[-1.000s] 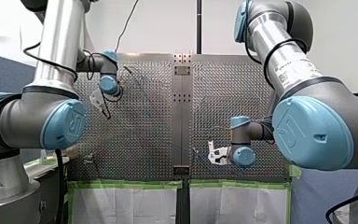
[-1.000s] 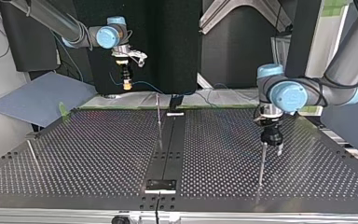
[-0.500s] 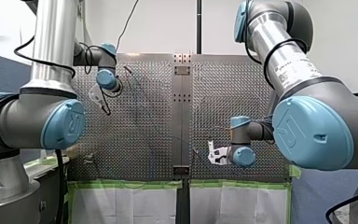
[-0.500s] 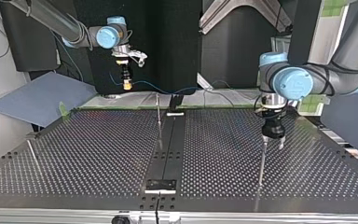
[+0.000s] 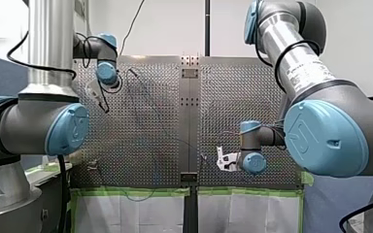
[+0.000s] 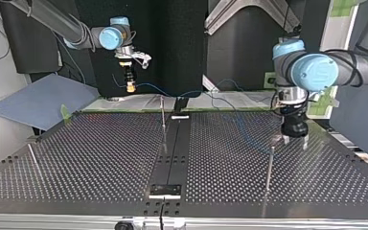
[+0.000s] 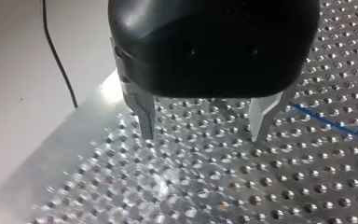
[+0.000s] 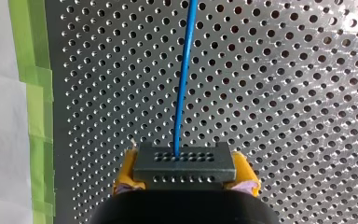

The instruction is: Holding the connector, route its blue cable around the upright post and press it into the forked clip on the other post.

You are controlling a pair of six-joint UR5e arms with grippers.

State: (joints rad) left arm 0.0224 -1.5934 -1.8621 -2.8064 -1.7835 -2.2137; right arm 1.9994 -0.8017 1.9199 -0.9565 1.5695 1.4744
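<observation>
Right jaws pinch connector, blue cable leading from it; left jaws spread above tabletop edge.

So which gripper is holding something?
My right gripper: its yellow pads are shut on the black connector, with the blue cable running out ahead. My left gripper has metal fingers spread open with nothing between them.

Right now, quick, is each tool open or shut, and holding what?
My left tool: open, holding nothing.
My right tool: shut on the connector, with its blue cable running out ahead.
</observation>
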